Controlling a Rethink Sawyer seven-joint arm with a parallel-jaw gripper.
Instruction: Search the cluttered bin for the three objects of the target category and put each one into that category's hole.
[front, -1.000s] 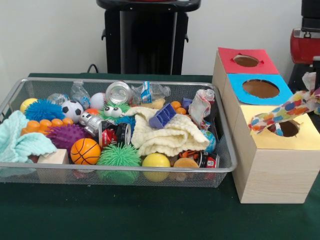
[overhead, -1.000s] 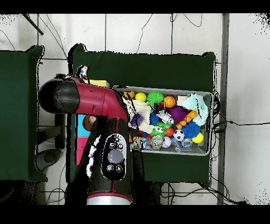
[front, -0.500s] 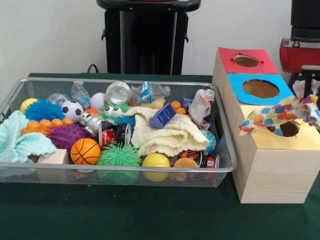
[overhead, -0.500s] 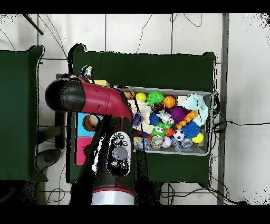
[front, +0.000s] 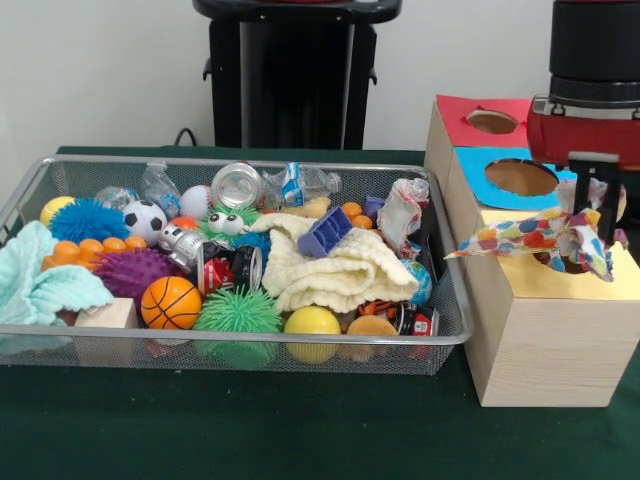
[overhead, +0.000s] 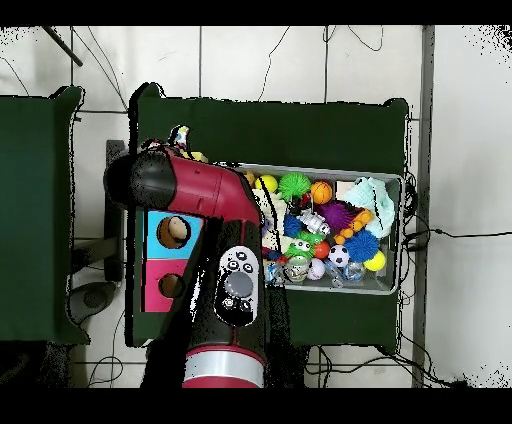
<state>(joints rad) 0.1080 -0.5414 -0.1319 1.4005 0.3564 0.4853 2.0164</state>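
Note:
My gripper (front: 592, 215) hangs over the yellow-topped box (front: 600, 280) at the right, shut on a white fabric piece with coloured spots (front: 525, 236). The fabric drapes leftward past the box's edge and covers most of the round hole (front: 556, 263). A tip of the fabric shows in the overhead view (overhead: 181, 132), where my arm (overhead: 200, 190) hides the gripper and the yellow box. The wire-mesh bin (front: 250, 338) holds the clutter; it also shows in the overhead view (overhead: 392, 180). A crumpled white piece with red marks (front: 404, 208) lies at the bin's right end.
The blue-topped box (front: 520, 178) and the red-topped box (front: 495, 122) stand behind the yellow one. In the bin are a cream knitted cloth (front: 340, 270), a mint towel (front: 40, 285), balls, bottles and spiky toys. The black pedestal (front: 295, 75) stands behind.
My gripper has moved left in the front view with the spotted fabric, from the picture's right edge to above the yellow box's hole. In the overhead view the arm has swung right.

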